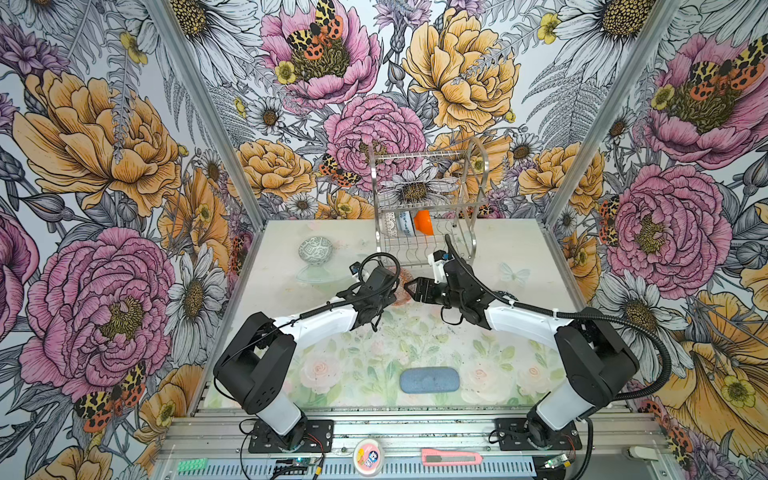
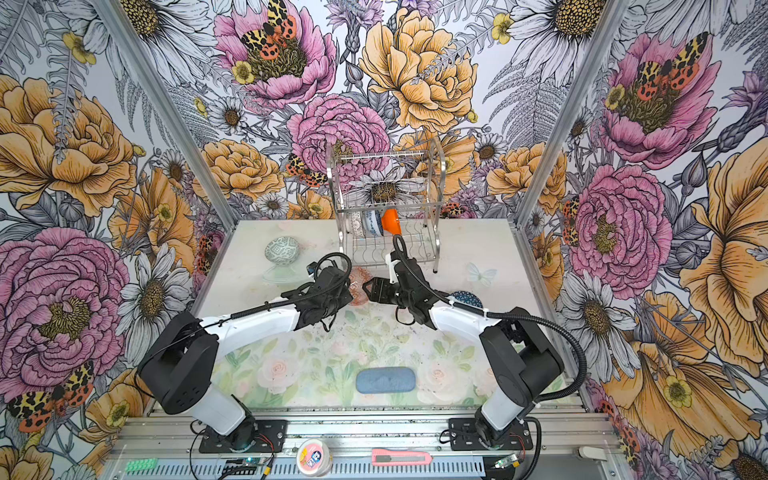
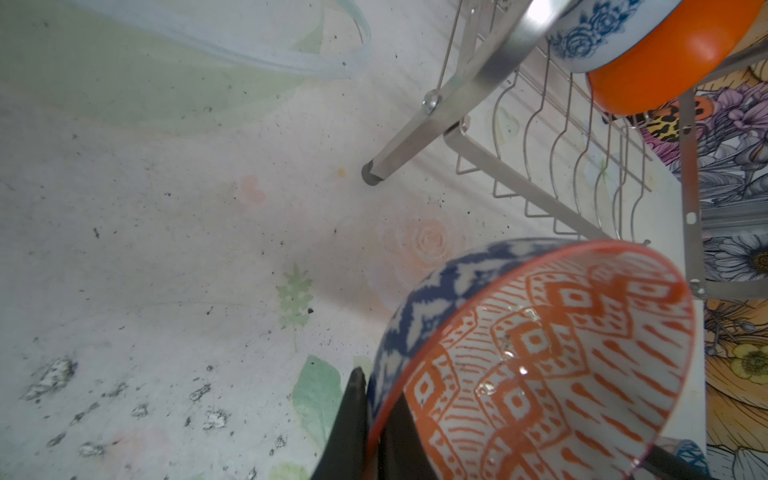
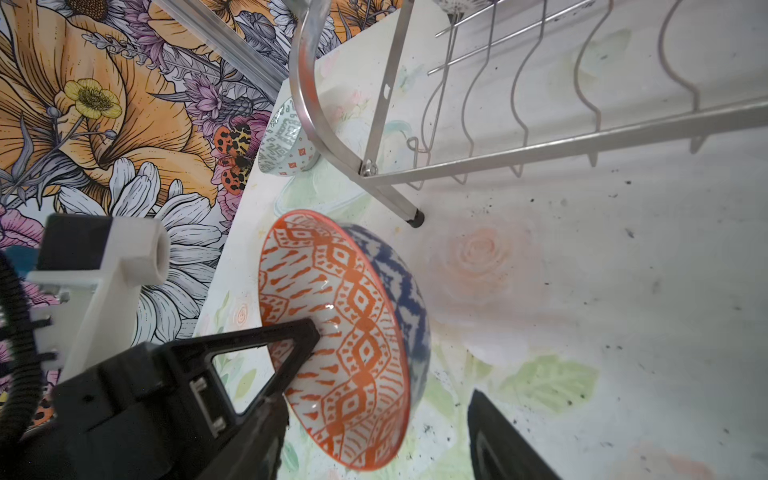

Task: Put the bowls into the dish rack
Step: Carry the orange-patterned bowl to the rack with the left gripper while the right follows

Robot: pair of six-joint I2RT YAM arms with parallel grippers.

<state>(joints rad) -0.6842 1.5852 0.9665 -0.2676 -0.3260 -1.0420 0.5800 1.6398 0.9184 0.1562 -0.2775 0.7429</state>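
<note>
The orange-white geometric bowl (image 4: 345, 332) hangs tilted on edge above the table, just in front of the dish rack (image 1: 473, 199). My left gripper (image 3: 380, 384) is shut on its rim, one finger inside and one on the blue outside. My right gripper (image 4: 374, 415) is open, with its jaws on either side of the bowl and a gap at the outer finger. In both top views the two grippers meet at the bowl (image 1: 400, 293). A lattice bowl (image 1: 390, 222), a blue floral bowl (image 1: 405, 224) and an orange bowl (image 1: 424, 222) stand in the rack's lower tier. A grey-green bowl (image 1: 316, 250) sits on the table to the left. A dark-blue bowl (image 2: 465, 298) lies partly hidden behind my right arm.
A flat blue-grey pad (image 1: 429, 379) lies near the table's front. A pink box cutter (image 1: 451, 458) and a round tub (image 1: 368, 455) rest on the front rail. The rack's front leg (image 3: 372, 174) stands close to the held bowl. Flowered walls close in three sides.
</note>
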